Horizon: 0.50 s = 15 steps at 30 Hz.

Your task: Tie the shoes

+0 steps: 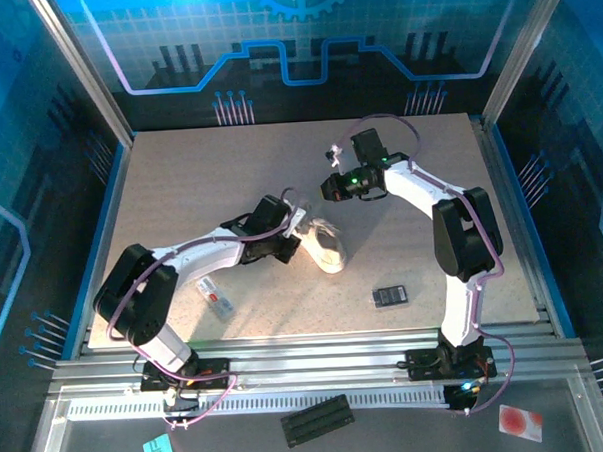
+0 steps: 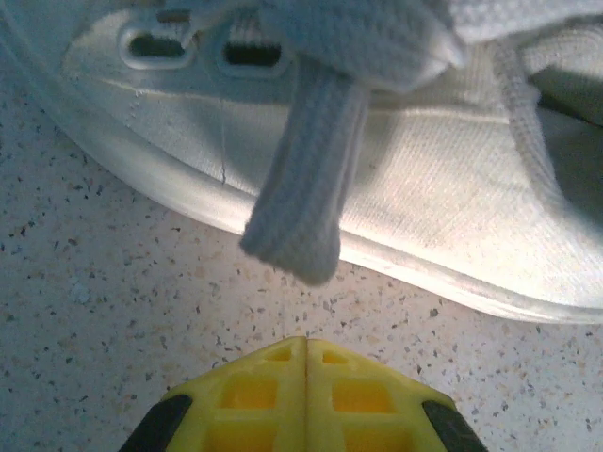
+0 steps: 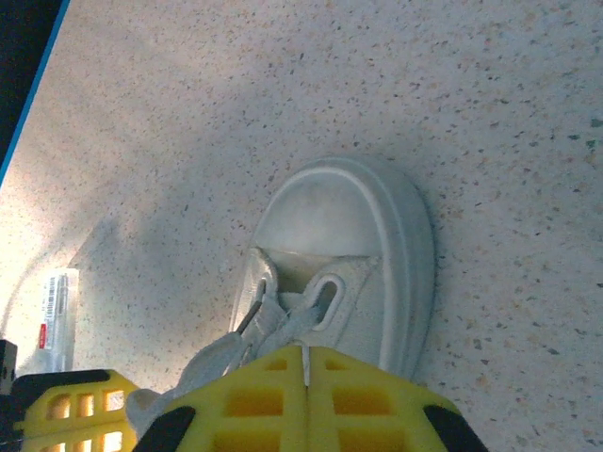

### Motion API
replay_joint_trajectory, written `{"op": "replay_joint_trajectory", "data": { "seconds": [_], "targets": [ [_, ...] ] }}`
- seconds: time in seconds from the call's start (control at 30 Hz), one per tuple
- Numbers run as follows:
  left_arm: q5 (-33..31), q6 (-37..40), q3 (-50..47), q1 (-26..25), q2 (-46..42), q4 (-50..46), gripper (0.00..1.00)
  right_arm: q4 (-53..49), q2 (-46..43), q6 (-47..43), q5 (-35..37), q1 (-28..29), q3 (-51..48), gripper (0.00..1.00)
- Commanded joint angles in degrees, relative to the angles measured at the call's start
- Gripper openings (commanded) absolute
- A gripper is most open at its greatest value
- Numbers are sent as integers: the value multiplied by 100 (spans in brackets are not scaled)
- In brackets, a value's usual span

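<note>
A small cream low-top shoe (image 1: 325, 247) lies on the speckled table (image 1: 179, 181), near the middle. My left gripper (image 1: 294, 240) is low at the shoe's left side. In the left wrist view its yellow jaws (image 2: 306, 345) are pressed together with nothing between them, and a lace loop (image 2: 303, 188) hangs just ahead of them over the shoe's side (image 2: 443, 188). My right gripper (image 1: 328, 188) hovers beyond the shoe, shut (image 3: 303, 354) on a thin strip of lace (image 3: 283, 325) that rises from the eyelets by the toe cap (image 3: 330, 212).
A white-and-red packet (image 1: 216, 297) lies near the left arm's elbow and also appears in the right wrist view (image 3: 55, 306). A small black device (image 1: 390, 296) sits front right. Blue walls ring the table on the left, right and back. A yellow finger (image 3: 66, 414) of the left gripper is at the right wrist view's lower left.
</note>
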Motion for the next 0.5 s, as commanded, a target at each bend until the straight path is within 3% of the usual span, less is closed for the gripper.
{"op": "replay_joint_trajectory", "data": {
  "seconds": [0.0,0.17,0.23,0.33,0.47],
  "targets": [
    [253,63,-281,-42,-313,298,0,54,62,-100,120,-103,-52,0],
    [347,-37,-380,-37,-340,490,0,44,86,-136,-5,-98,-46,0],
    [339,-84,-545,-13,-497,719,9,22,108,-154,-19,-102,-28,0],
    [370,7,-929,65,-905,1259,13,-56,177,-172,-94,-99,62,0],
    [609,672,-999,214,-1196,1458,22,-57,208,-167,-126,-89,82,0]
  ]
}}
